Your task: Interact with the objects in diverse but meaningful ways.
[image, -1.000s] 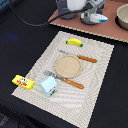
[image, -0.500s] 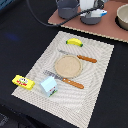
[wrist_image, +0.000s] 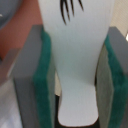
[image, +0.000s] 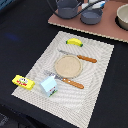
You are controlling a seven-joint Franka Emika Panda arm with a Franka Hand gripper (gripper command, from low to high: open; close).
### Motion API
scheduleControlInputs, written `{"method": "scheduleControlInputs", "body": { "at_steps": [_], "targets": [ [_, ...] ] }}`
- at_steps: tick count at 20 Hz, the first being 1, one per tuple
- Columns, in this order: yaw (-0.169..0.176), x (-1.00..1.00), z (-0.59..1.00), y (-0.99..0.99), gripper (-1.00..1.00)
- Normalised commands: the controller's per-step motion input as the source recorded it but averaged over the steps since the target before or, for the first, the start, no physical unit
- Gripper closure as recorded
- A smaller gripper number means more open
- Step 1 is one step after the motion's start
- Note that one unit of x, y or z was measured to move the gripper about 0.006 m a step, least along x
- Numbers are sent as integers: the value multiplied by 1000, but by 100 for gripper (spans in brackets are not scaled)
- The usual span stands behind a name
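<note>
We see a woven placemat [image: 95, 75], rough like cloth, on a matt black table [image: 20, 35]. The round plate [image: 67, 66] looks like wood. The banana [image: 75, 42] and the yellow packet [image: 22, 82] look like glossy plastic, the milk carton [image: 49, 86] like paper. In the wrist view, green pads [wrist_image: 44, 80] look soft and rough beside a smooth white bottle [wrist_image: 76, 55].

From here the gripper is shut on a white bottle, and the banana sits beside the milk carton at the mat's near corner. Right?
Not quite. The exterior view shows the banana at the placemat's far edge, well apart from the milk carton. The wrist view does show the gripper shut on the white bottle.

Yellow banana [image: 74, 42], yellow packet [image: 23, 81], pale-blue-white milk carton [image: 49, 86], beige woven placemat [image: 100, 85]
</note>
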Motion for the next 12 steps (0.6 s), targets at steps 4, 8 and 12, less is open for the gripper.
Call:
{"method": "scheduleControlInputs", "body": {
  "at_steps": [4,8,12],
  "targets": [
    [5,4,-15,599,100],
    [0,19,-103,456,100],
    [0,11,-186,336,100]
  ]
}}
